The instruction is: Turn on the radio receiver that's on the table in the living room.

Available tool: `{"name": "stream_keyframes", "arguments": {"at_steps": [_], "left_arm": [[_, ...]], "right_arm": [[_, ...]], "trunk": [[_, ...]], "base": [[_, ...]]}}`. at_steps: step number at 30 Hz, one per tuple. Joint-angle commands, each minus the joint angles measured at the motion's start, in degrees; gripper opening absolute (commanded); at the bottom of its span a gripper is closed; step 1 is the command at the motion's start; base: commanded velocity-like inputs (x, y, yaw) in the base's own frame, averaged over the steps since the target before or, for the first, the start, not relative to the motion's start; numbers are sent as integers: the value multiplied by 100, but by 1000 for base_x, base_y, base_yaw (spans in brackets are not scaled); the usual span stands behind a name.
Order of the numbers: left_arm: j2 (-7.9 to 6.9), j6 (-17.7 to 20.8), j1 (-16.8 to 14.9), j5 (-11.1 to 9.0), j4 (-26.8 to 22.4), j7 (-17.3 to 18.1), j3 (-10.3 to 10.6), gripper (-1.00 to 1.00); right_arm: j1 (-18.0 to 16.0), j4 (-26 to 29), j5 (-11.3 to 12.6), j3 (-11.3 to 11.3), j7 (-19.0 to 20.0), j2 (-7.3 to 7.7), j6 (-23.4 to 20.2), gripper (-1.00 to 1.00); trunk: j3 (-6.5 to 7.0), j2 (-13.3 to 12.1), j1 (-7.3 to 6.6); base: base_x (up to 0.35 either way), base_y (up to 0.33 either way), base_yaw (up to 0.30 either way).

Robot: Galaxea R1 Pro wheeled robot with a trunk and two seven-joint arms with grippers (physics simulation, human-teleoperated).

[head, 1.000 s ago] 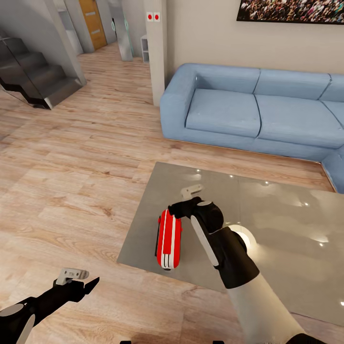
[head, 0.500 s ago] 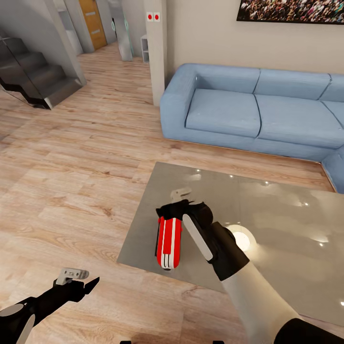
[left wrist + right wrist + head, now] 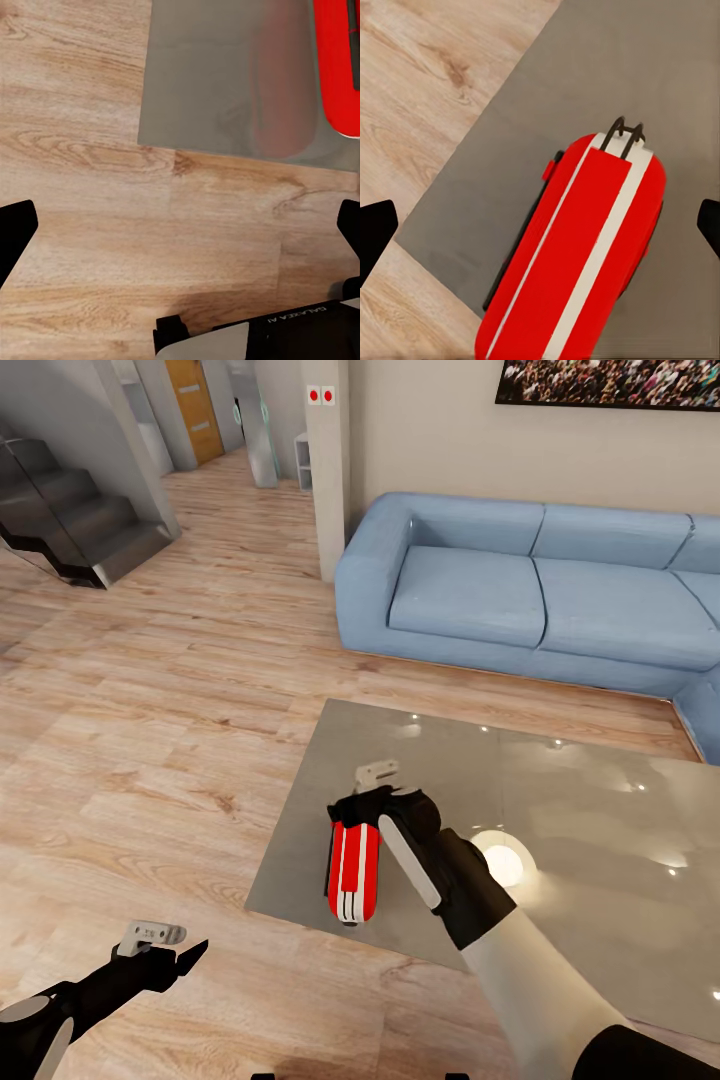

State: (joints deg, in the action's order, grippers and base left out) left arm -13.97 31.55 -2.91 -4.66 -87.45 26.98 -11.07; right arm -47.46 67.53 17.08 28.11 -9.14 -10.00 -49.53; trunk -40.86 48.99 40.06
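Lying flat near the left front corner of the table (image 3: 560, 800), the radio receiver (image 3: 354, 865) is a bright-red oblong box with rounded ends and white stripes running lengthwise along its upper face. The surface is a glossy grey-brown glass sheet that reflects ceiling lights as pale spots. In the right wrist view the radio receiver (image 3: 577, 262) shows a thin black wire handle at one end and a small red tab on one long side; its other end is cut off by the frame edge.

The right gripper (image 3: 352, 807) hangs over the far end of the radio receiver, covering that end in the head view. Its jaws stand wide apart, with the black fingertips (image 3: 376, 232) at opposite edges of the right wrist view and the red box between them. Contact with the box probably has not been made, though the head view does not settle this.

The left gripper (image 3: 175, 957) hovers over the light wood plank floor (image 3: 150, 740), well apart from the table. Its jaws are apart, empty, with the fingertips (image 3: 15, 232) at the frame sides.

A blue upholstered sofa (image 3: 520, 590) stands beyond the table.
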Motion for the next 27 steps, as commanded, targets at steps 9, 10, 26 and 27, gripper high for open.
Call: {"name": "stream_keyframes", "arguments": {"at_steps": [9,10,26,27], "left_arm": [[0,0,1,1,0,0,0,100],[0,0,1,0,0,0,0,100],[0,9,1,0,0,0,0,100],[0,9,1,0,0,0,0,100]], "right_arm": [[0,42,-2,335,-2,0,64,100],[0,89,-3,345,-3,0,65,100],[7,731,425,364,-1139,0,-142,100],[7,788,566,366,-1246,0,-209,100]], "trunk": [[0,0,0],[0,0,0],[-1,0,0],[-3,0,0]], "base": [[0,0,0],[0,0,0],[0,0,4],[0,0,107]]}}
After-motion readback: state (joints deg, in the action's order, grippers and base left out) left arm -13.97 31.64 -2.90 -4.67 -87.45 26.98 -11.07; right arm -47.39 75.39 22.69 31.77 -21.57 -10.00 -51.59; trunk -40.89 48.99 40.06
